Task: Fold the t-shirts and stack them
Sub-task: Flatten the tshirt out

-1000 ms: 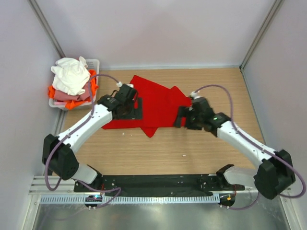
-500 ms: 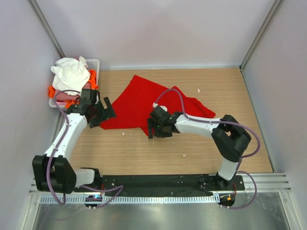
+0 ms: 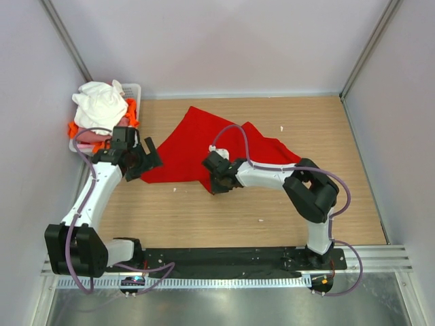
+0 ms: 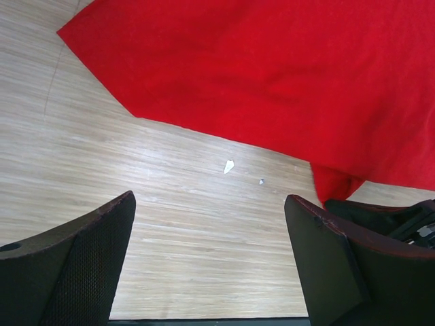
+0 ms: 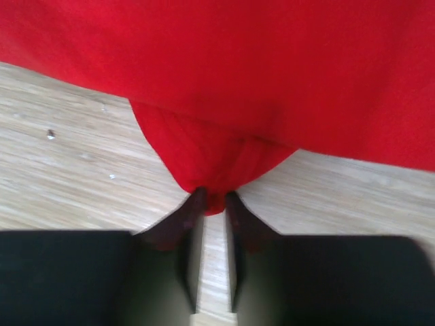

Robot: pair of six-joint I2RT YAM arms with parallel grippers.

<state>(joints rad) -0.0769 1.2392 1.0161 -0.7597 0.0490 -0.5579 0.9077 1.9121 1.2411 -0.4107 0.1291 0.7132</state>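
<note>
A large red t-shirt lies spread and creased on the wooden table. My right gripper is at its near pointed corner, shut on that fold of red cloth. The right wrist view shows the red t-shirt bunched between the two fingers of the right gripper. My left gripper hovers open just off the shirt's left corner. In the left wrist view the left gripper has only bare wood between its fingers, with the red t-shirt beyond. White, pink and orange t-shirts sit piled in the basket.
The white slotted basket stands at the far left corner, against the left wall. Small white crumbs lie on the wood near the shirt's edge. Grey walls close in the table on three sides.
The right arm swung left to the shirt's near corner and its jaws closed on the cloth. The left arm drew back left off the shirt, staying open.
</note>
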